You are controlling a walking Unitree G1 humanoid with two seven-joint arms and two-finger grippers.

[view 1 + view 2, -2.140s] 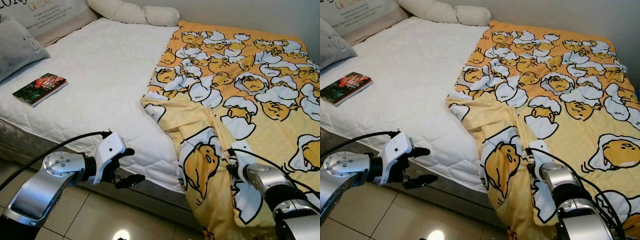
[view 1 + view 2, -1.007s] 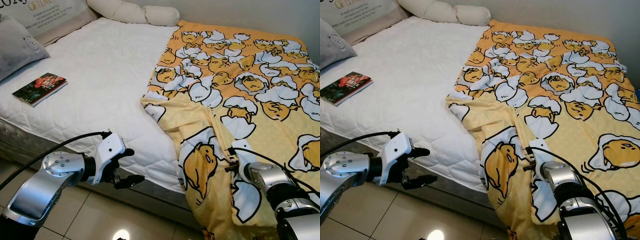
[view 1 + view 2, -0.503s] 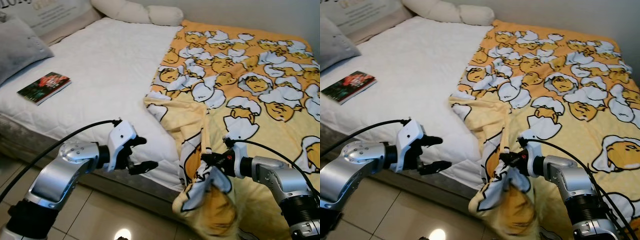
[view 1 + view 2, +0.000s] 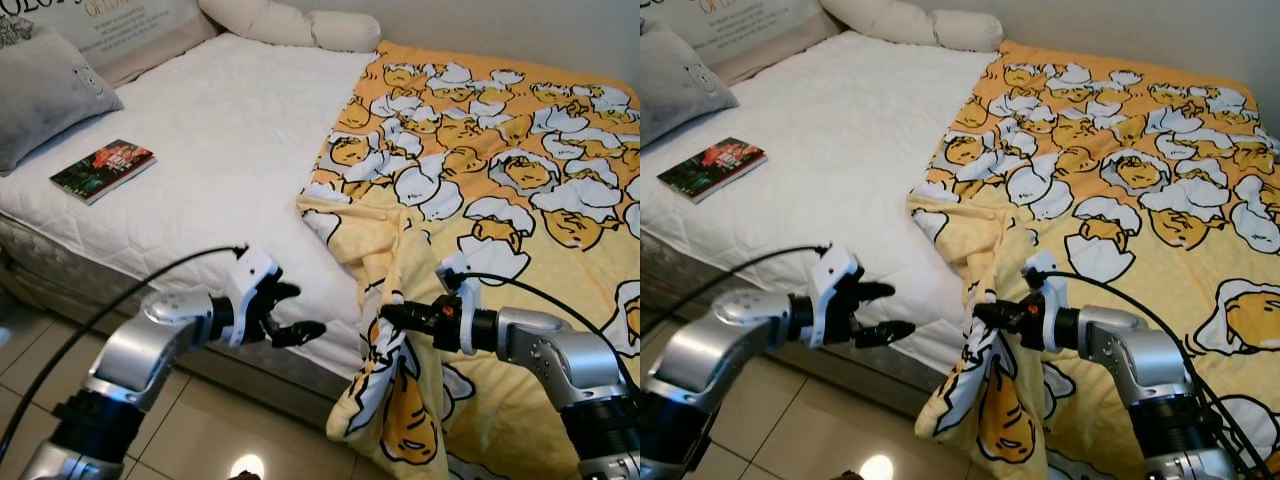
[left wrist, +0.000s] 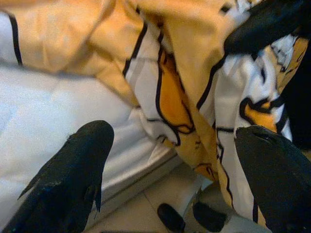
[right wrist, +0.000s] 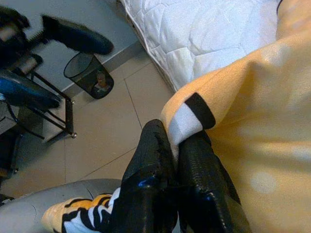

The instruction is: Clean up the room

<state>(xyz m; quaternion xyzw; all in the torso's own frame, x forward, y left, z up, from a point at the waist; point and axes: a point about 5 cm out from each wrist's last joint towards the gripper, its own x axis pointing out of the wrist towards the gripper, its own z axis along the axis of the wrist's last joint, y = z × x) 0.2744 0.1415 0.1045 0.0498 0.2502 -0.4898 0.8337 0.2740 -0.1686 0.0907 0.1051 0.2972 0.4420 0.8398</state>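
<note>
A book (image 4: 103, 169) and grey pillow (image 4: 45, 92) lie upper left on the quilted white mattress (image 4: 230, 150). Right gripper (image 4: 388, 315) pinches the soft yellow blanket (image 4: 480, 180) (hem dangling, lower centre); left gripper (image 4: 300, 313) spread wide beside it.

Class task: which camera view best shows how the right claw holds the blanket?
The right wrist view: both fingers pinch the blanket's edge close up. The eye views show the right claw lifting that corner off the bed's side.

The yellow egg-print blanket (image 4: 480, 190) covered the bed's 3 o'clock half, its near corner bunched and lifted.
</note>
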